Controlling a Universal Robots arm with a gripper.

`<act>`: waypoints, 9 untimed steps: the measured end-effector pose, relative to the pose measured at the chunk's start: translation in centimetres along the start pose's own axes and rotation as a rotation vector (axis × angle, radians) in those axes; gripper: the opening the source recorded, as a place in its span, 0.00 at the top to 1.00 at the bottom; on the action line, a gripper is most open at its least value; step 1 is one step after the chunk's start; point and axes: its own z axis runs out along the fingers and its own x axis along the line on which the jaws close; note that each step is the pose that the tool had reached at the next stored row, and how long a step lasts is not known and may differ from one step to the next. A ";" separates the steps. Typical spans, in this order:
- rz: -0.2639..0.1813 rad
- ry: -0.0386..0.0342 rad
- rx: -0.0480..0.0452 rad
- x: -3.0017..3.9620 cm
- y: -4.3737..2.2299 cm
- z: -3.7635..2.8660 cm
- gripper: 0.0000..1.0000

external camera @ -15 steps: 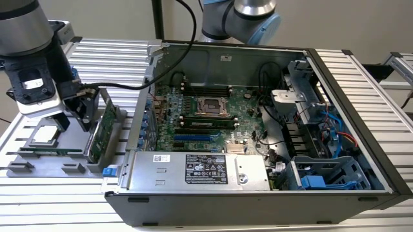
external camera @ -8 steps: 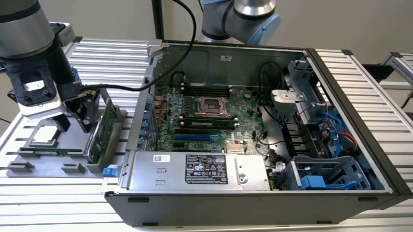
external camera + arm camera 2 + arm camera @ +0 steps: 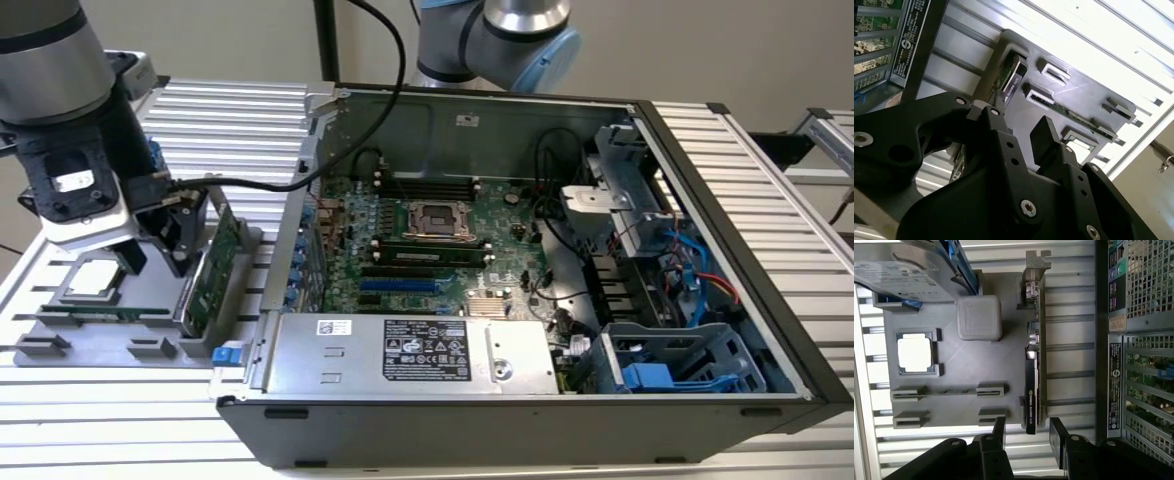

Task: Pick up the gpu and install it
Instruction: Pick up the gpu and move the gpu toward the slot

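Note:
The gpu [image 3: 211,268] stands on its long edge in a slot of the grey fixture tray [image 3: 80,345], at the exterior view's left beside the open computer case. In the first wrist view the gpu [image 3: 1033,365] appears edge-on, black cooler on one face, with its silver bracket [image 3: 1036,262] at the far end. My gripper [image 3: 1029,437] is open over the card's near end, one finger on each side and not touching it. The second wrist view shows the gripper [image 3: 1019,130] with the gpu [image 3: 1011,80] just beyond the black fingers [image 3: 1046,137]. In the exterior view the gripper [image 3: 158,258] hangs just above the tray.
On the tray are a silver hard drive in a blue caddy [image 3: 909,270], a processor chip [image 3: 915,352], a grey block [image 3: 979,317] and a narrow memory stick [image 3: 949,391]. The open case [image 3: 747,230] holds the motherboard [image 3: 427,235] and a power supply [image 3: 400,350]. Its side wall [image 3: 1114,365] runs close to the gpu.

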 end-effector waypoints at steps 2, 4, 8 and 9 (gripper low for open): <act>0.000 -0.0001 0.0011 0.00 0.00 0.08 0.00; 0.000 -0.0001 0.0021 0.00 0.01 0.16 0.00; 0.000 -0.0002 0.0040 0.01 0.01 0.31 0.00; 0.000 -0.0002 0.0045 0.01 0.01 0.35 0.00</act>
